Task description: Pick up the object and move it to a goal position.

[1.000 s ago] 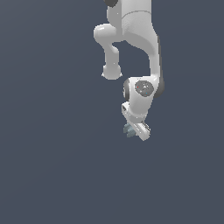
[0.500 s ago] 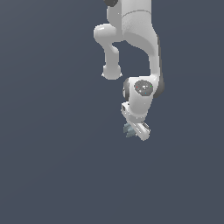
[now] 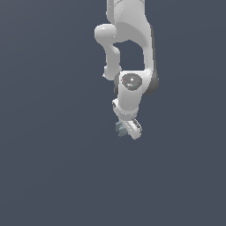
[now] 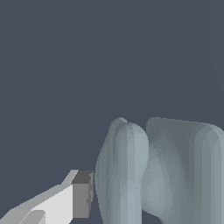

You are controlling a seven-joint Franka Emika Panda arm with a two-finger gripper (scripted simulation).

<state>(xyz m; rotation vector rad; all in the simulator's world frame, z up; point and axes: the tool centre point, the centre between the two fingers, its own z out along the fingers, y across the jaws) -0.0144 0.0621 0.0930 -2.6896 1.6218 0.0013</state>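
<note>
- The object [image 3: 119, 128], a small pale grey-blue block of two lobes joined at a notch, is sitting right at the tip of the claw [image 3: 128, 129], on the exterior view's left of it.
- In the wrist view, one finger [image 4: 81, 194] is lying just beside a lobe of the object [image 4: 153, 170]; I cannot tell whether the claw is clenching it.
- It is looking rigid, light and smooth, so likely slippery.
- Pinching across the notched waist is probably offering the surest hold.
</note>
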